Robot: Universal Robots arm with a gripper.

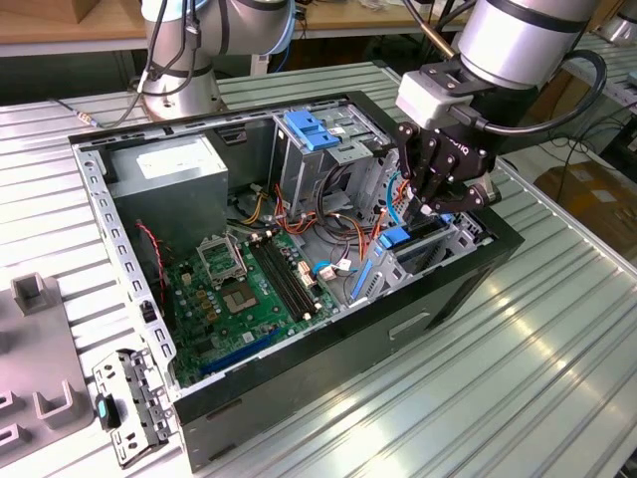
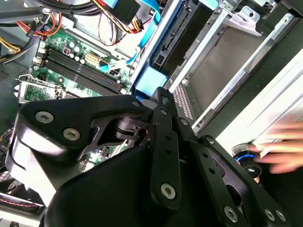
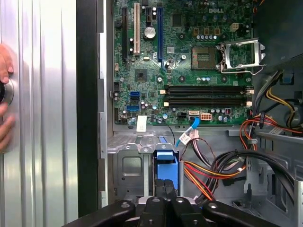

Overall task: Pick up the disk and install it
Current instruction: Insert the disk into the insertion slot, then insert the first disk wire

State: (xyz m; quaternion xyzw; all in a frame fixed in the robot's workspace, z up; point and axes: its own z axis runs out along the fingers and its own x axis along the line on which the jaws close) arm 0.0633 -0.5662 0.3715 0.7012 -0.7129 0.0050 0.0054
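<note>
The disk stands on edge in the grey bay at the case corner on the exterior view's right. Its blue carrier frames the dark connector edge. My gripper hangs just above it, shut, with the black fingertips pressed together at the blue carrier's end tab. Nothing is held between the fingers. In the first wrist view, the fingers meet right below that blue tab. Most of the disk's flat face is hidden by the bay walls.
The open black case holds a green motherboard, a grey power supply, orange and red cables and a drive cage with a blue bracket. A person's hand rests just outside the case. A loose bracket lies on the table.
</note>
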